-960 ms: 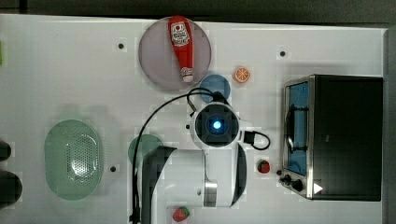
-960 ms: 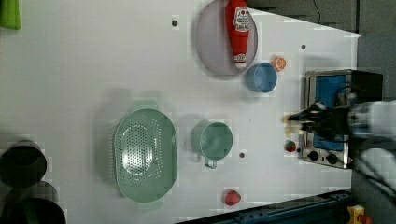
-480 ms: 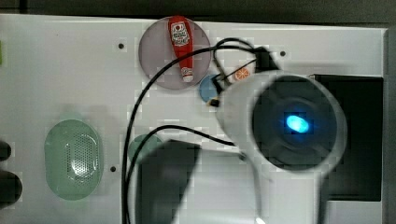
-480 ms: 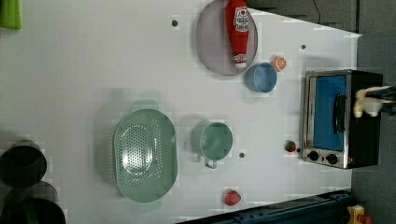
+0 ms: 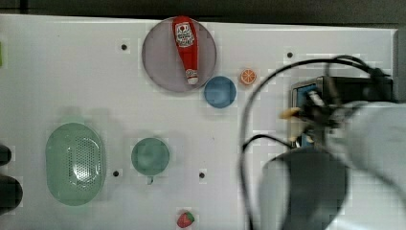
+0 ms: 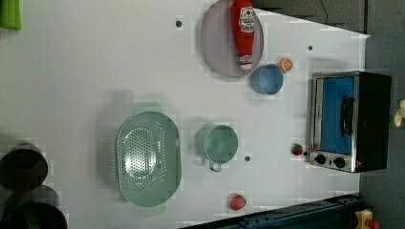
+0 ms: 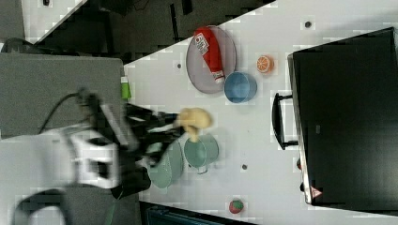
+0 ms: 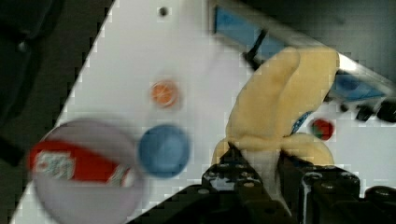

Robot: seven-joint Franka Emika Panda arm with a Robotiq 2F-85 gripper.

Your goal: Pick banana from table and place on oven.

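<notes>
Honestly, the worry now is the drop itself: the banana (image 8: 280, 107) is a soft, floppy thing with peel flaps hanging loose, and it is pinched only at its whitish lower end, so a quick swing could make it twist or slide out before it gets over the oven (image 7: 347, 117). If the claw lets go while the fruit hangs over the front edge by the glass door (image 6: 338, 114) rather than over the flat black top, I'd expect it to tumble down onto the table (image 5: 95, 86). Letting go from high up could also make it bounce off that hard top.

As for the claw (image 8: 261, 175), its jaws are drawn nearly together and clamped on the banana's stem end, the yellow flaps splaying out beyond the fingers (image 8: 229, 177). It carries the banana in the air, well clear of the tabletop. In the right view the fruit (image 7: 193, 119) hangs above the green cup (image 7: 202, 150), towards the right view's left of the oven, so it looks not yet over the black top. In the top view the pale peel (image 5: 288, 113) shows just beside the oven's front.
</notes>
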